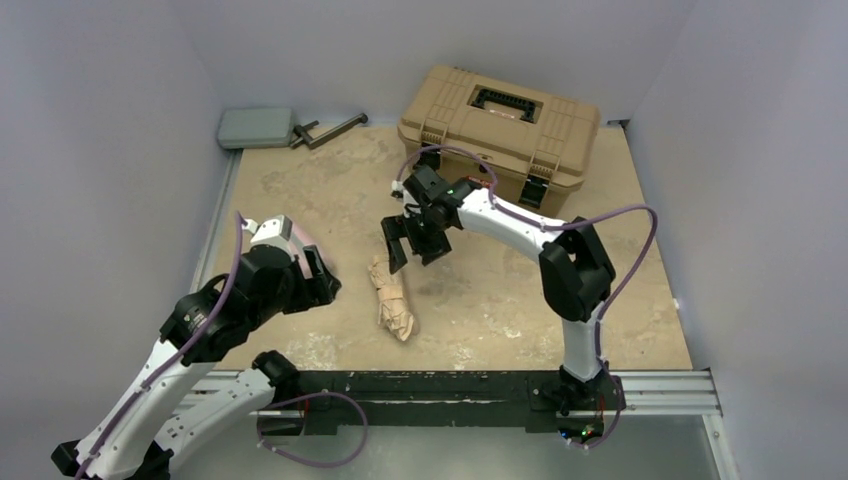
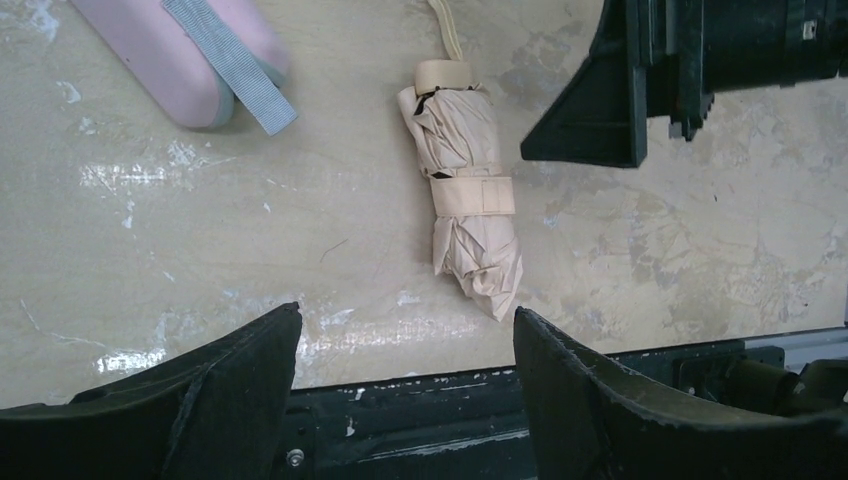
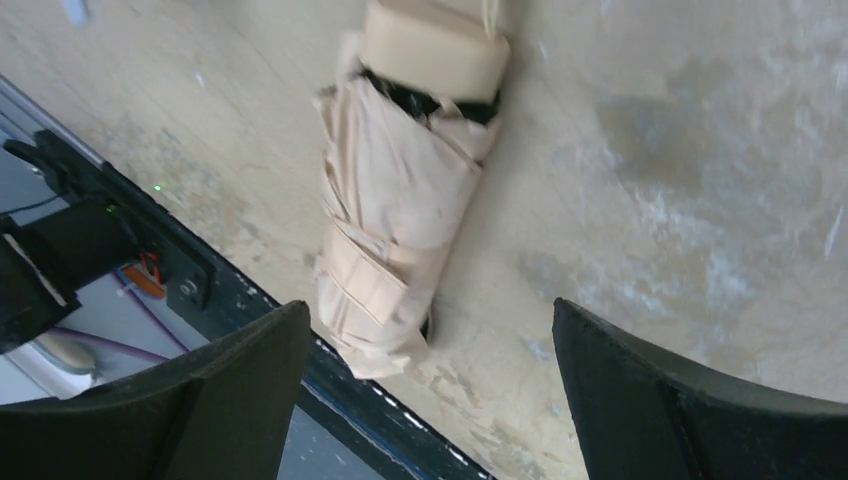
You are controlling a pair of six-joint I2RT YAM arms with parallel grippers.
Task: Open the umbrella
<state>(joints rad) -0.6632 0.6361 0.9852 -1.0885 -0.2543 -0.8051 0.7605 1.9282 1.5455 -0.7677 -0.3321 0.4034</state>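
Umbrella [image 1: 392, 298] is folded and lying flat on the table [image 1: 620, 300], close to the near edge, a bit left of centre. The strap [image 2: 472, 195] is wrapped round its middle and fastened, so the fabric is bundled tight. The knob [image 2: 443, 73] points to the far edge, with a cord running off it; the fabric tip points at the near-edge rail [image 1: 450, 385].

Right gripper [image 1: 410, 250] hangs over the knob end with its jaws spread wide and nothing in them. The right wrist view shows the umbrella below and between the fingers [image 3: 240, 400], not touched.

Left gripper [image 1: 322, 280] is just left of the umbrella, jaws well apart, empty, aimed at it.

Pink pouch [image 2: 190, 50] is by the left edge, mostly hidden behind the left arm from above, clear of the umbrella. Toolbox [image 1: 500, 125] sits shut at the far edge, right of centre. A grey flat item [image 1: 257, 127] is in the far left corner; can't tell what it is.
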